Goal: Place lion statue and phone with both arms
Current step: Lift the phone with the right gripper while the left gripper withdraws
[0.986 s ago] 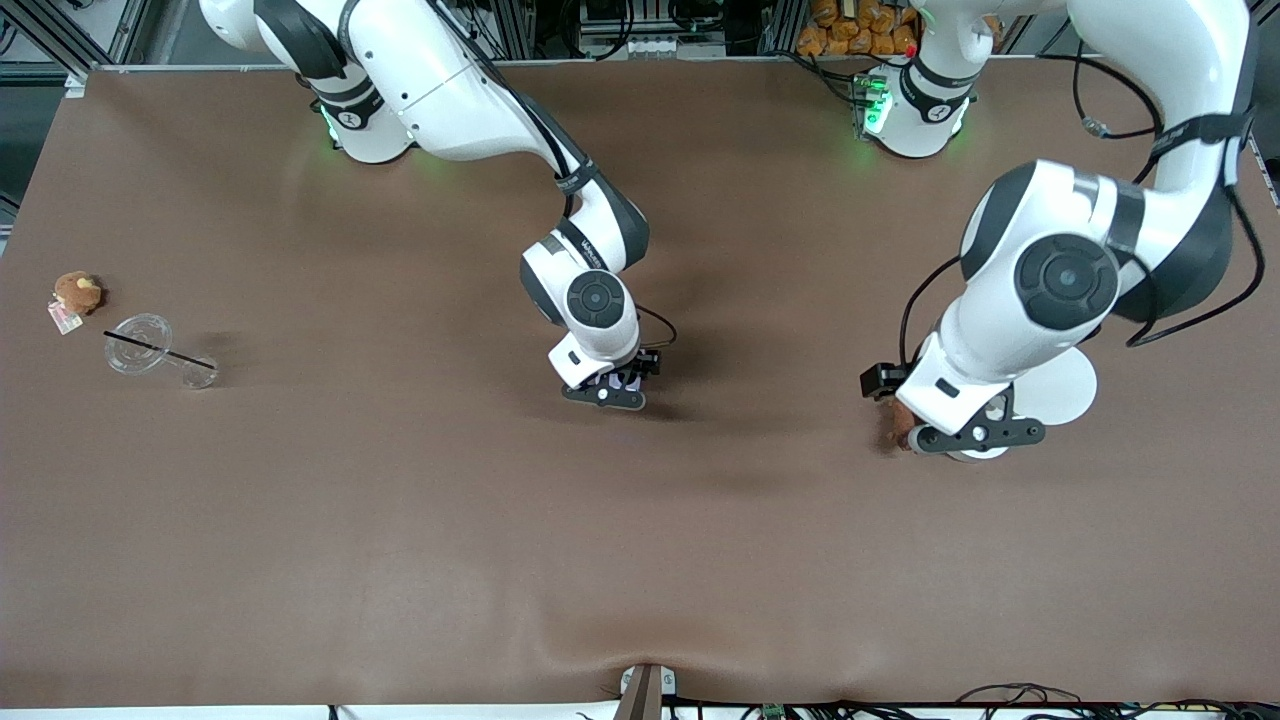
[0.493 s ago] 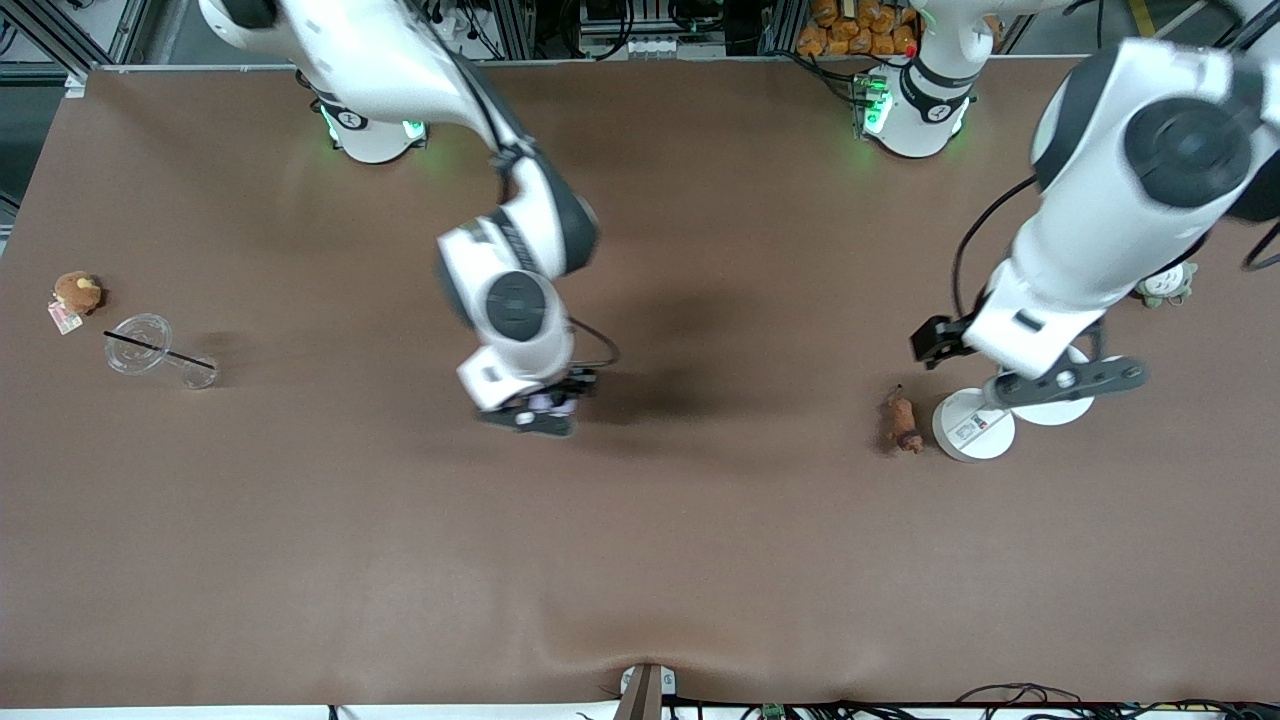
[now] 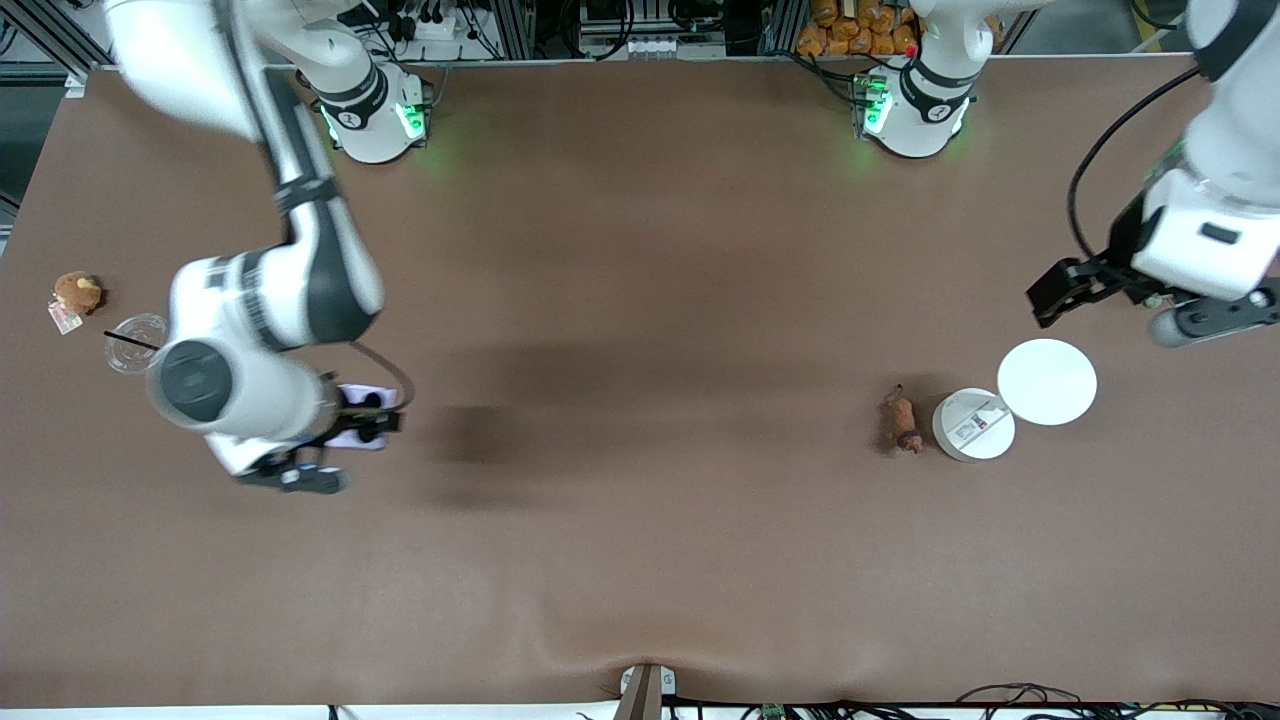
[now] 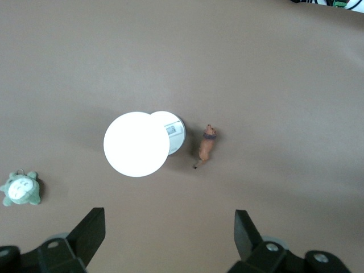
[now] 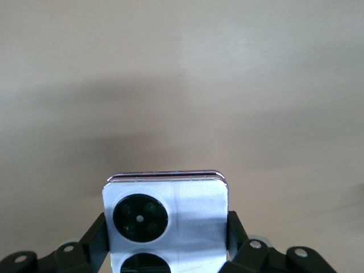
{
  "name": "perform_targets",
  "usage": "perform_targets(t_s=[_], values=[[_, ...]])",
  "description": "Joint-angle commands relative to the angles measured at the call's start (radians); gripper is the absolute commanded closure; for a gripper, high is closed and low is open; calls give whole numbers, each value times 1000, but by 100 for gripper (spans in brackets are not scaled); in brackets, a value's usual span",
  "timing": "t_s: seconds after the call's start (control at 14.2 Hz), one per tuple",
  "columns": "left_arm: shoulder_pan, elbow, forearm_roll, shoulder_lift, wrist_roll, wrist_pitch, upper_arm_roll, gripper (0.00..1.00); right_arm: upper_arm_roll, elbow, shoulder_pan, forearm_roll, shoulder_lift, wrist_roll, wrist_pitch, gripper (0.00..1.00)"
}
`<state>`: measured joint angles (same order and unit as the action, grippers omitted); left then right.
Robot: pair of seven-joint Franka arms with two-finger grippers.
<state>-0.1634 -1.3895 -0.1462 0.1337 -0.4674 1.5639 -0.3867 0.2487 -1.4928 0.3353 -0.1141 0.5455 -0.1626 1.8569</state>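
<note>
The lion statue (image 3: 901, 420), a slim orange-brown figurine, lies on the brown table beside a white disc; it also shows in the left wrist view (image 4: 207, 148). My left gripper (image 3: 1210, 320) is open and empty, up in the air over the left arm's end of the table; its own view (image 4: 166, 230) shows the lion and the white discs below. My right gripper (image 3: 310, 468) is shut on the pale lavender phone (image 3: 362, 436), held above the table toward the right arm's end. In the right wrist view the phone (image 5: 187, 210) sits between the fingers (image 5: 232, 227), camera circles showing.
Two white discs (image 3: 973, 424) (image 3: 1047, 381) lie beside the lion. A grey-green plush (image 4: 21, 189) lies past them toward the left arm's end. A brown plush with a tag (image 3: 77, 292) and a clear cup (image 3: 135, 345) lie at the right arm's end.
My right arm has swung the phone from the table's middle toward the right arm's end. My left gripper has left the lion on the table and risen away toward the left arm's end.
</note>
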Motion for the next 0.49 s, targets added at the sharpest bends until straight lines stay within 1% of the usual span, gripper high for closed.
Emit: perform_targets(t_s=[0.0, 0.21, 0.28, 0.35, 0.42], values=[[-54, -9, 31, -26, 51, -27, -1, 0, -17, 2, -96, 7, 54, 162, 47, 88], [-120, -9, 53, -25, 186, -31, -7, 0, -19, -13, -200, 4, 114, 299, 80, 88], [-120, -9, 57, -26, 191, -33, -4, 0, -22, -51, -240, -4, 122, 364, 90, 86], [-119, -9, 57, -35, 196, -33, 0, 0, -22, -90, -265, -4, 122, 417, 129, 86], [-107, -19, 60, -57, 208, -33, 21, 0, -20, -128, -275, -4, 122, 439, 178, 86]])
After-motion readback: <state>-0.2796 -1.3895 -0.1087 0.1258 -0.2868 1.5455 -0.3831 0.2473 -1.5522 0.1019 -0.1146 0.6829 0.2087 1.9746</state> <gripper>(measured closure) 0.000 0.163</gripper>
